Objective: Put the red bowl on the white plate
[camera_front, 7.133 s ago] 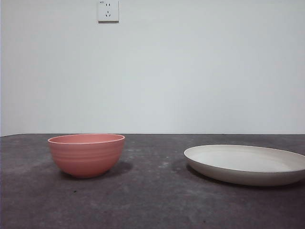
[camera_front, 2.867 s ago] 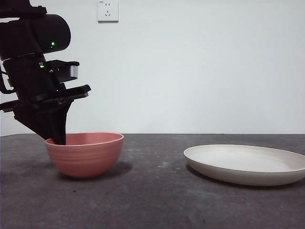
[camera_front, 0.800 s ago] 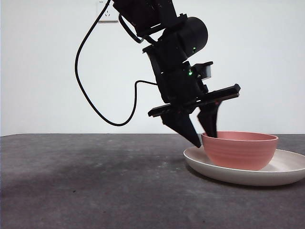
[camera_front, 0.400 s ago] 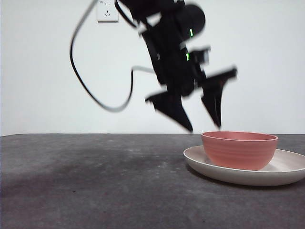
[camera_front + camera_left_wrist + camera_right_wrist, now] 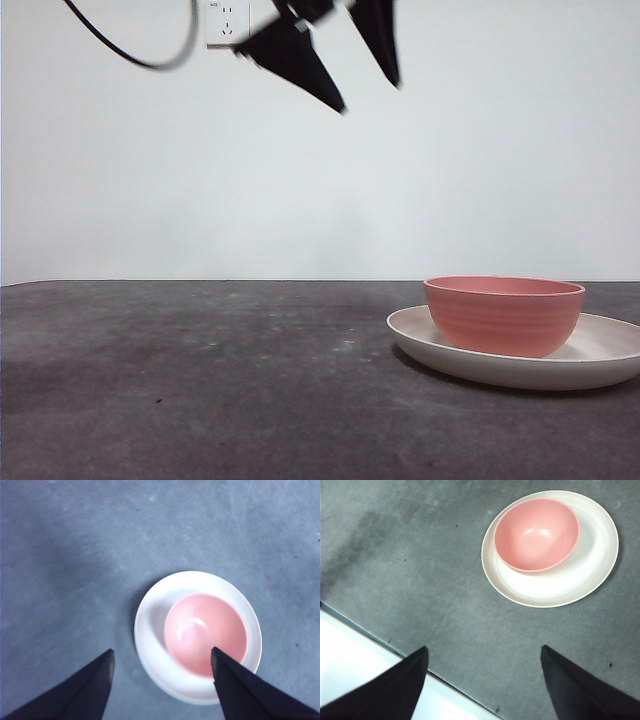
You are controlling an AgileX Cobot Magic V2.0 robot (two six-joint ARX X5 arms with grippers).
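My left gripper (image 5: 365, 95) has risen from just above the bowl to the frame's top, jaws spread and empty. The red bowl (image 5: 504, 314) sits upright in the white plate (image 5: 604, 358), lower right, on the dark grey table (image 5: 200, 400). My right gripper (image 5: 482, 655) waits, jaws apart.

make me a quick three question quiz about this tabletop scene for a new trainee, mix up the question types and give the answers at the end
1. True or false: the red bowl sits on the white plate.
2. Multiple choice: the left gripper is
A) shut on the bowl's rim
B) open, high above the table
C) resting on the plate
3. Fill in: in the right wrist view, the bowl sits off-centre on the plate, and the right gripper holds ____.

Key: 1 true; 2 B; 3 nothing, since its jaws are apart over bare table, away from the plate.
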